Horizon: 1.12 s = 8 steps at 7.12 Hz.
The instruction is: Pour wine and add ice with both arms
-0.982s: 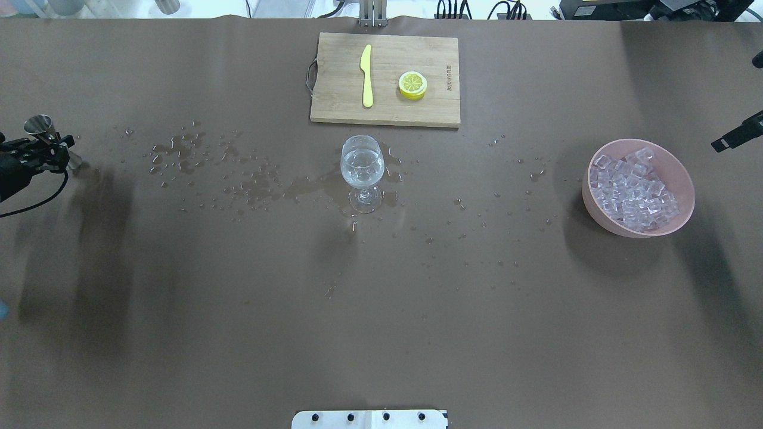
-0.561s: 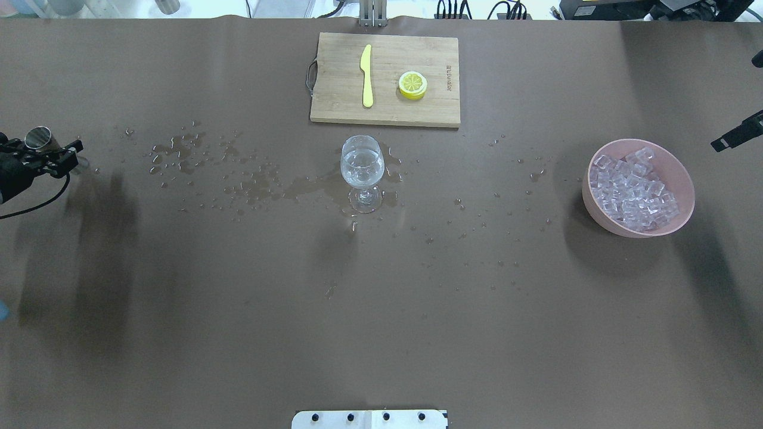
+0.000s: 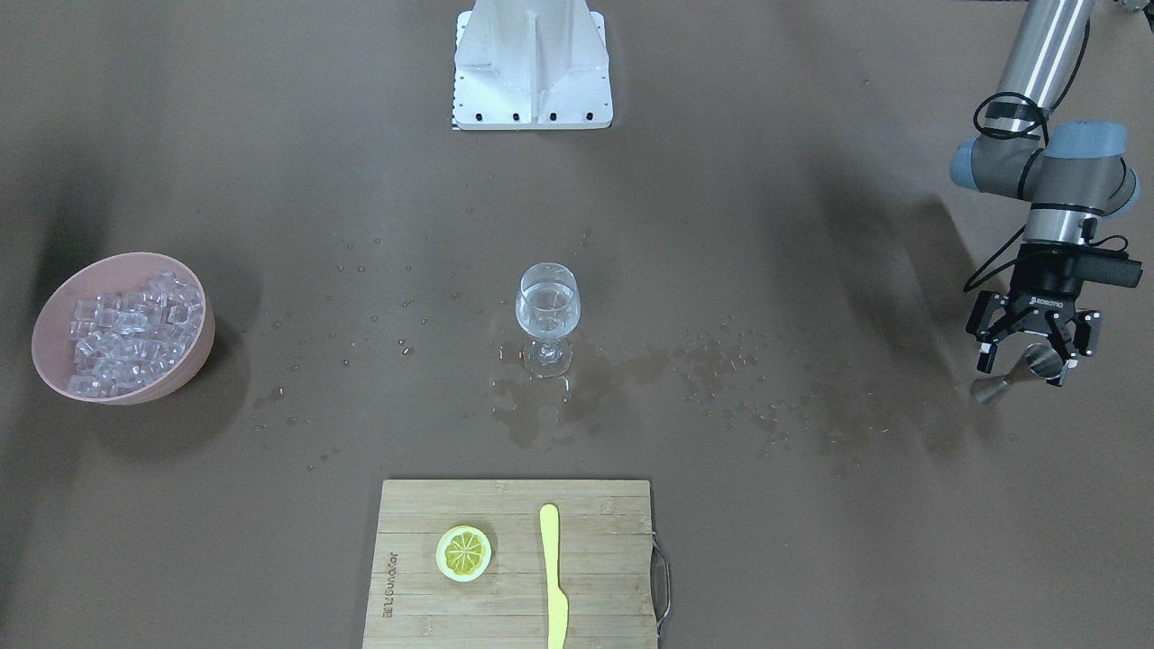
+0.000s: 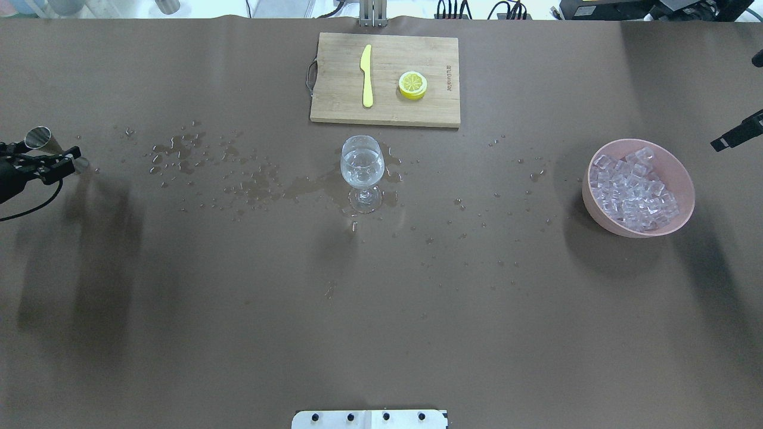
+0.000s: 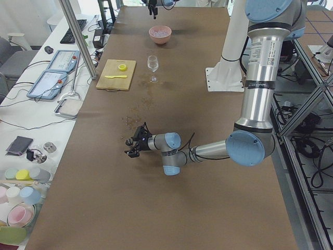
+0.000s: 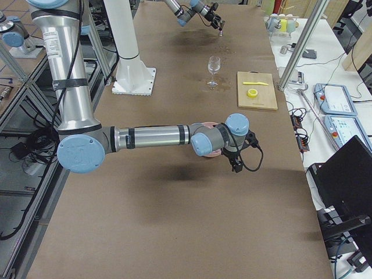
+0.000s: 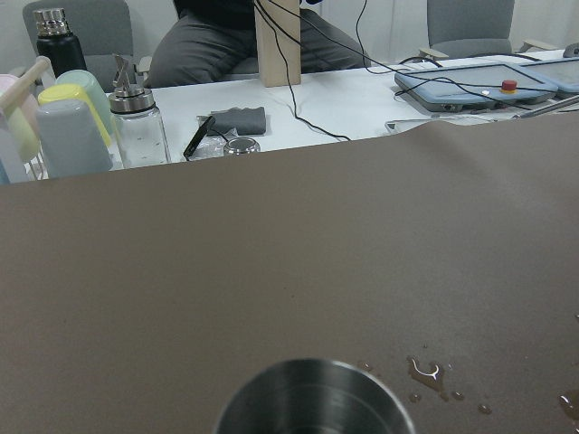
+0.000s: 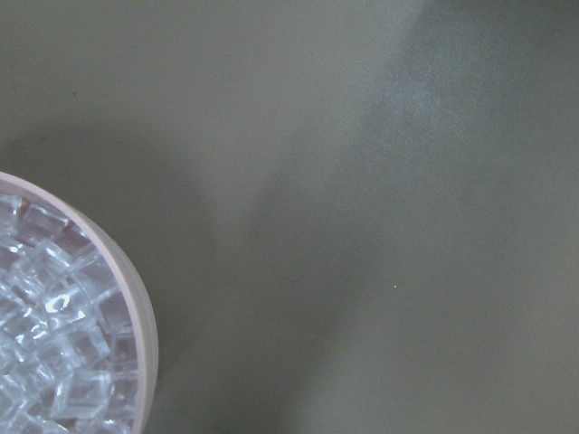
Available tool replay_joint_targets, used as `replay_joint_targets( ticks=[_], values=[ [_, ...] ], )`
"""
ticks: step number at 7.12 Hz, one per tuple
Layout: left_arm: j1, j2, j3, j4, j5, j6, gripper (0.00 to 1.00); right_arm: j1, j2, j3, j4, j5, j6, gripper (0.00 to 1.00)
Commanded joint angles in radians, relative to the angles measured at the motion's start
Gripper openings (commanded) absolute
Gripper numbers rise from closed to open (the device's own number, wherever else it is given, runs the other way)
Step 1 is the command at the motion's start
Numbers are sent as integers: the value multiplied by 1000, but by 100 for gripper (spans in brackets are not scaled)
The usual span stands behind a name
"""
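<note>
A stemmed wine glass (image 4: 361, 167) stands mid-table with a little clear wine in it; it also shows in the front view (image 3: 546, 311). The ice (image 4: 632, 190) is piled in a pink bowl (image 4: 673, 167) at the right. My left gripper (image 4: 65, 158) is at the far left edge, low over the table, open around a steel jigger (image 4: 42, 140). The front view shows the jigger (image 3: 1023, 371) upright between the gripper's (image 3: 1028, 365) fingers. Only a black part of my right gripper (image 4: 736, 134) shows, just beyond the bowl. It is open.
A wooden cutting board (image 4: 334, 89) at the back holds a yellow knife (image 4: 366, 74) and a lemon slice (image 4: 412, 84). Spilled drops and a wet patch (image 4: 238, 179) run from the jigger to the glass. The white pedestal (image 3: 532, 63) stands at the near edge.
My left gripper has opened around the jigger and shifted slightly near the table's left edge. The glass, the bowl and the right arm have not moved.
</note>
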Motion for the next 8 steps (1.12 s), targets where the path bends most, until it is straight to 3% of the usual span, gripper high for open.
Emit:
replay_joint_targets(
  ticks=[1, 3, 5, 7, 8],
  values=[
    [-3, 80, -100, 1, -74, -4, 98, 0, 0, 0, 0, 0, 0, 100],
    [-17, 88, -117, 10, -116, -35, 97, 0, 11, 0, 0, -1, 0, 100],
    [-105, 131, -131, 12, -267, -37, 96, 0, 15, 2, 0, -1, 1, 100],
    [-271, 141, -160, 135, -540, -37, 96, -5, 17, 8, 0, -1, 21, 100],
    [-367, 128, -216, 289, -698, -37, 97, -9, 28, 17, 0, -3, 59, 100]
  ],
)
